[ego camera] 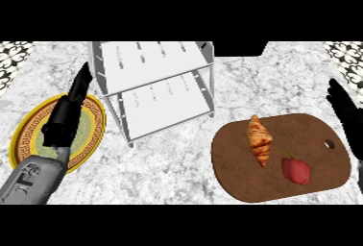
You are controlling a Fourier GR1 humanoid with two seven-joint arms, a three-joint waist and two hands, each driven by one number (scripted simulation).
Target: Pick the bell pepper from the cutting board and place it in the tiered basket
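Observation:
A red bell pepper (296, 169) lies on the brown cutting board (241, 182) at the right, next to a croissant (260, 140). The white tiered basket (157, 86) stands at the back centre with bare shelves. My right hand (347, 115) is at the right edge, open with fingers pointing up, just beyond the board's right rim and apart from the pepper. Over the left side my left hand (65, 113) is open, fingers stretched toward the basket's left edge.
A round plate (28, 129) with a gold patterned rim lies at the left under my left forearm. The marble counter (170, 163) stretches between the plate and the board. Patterned tiles show at both back corners.

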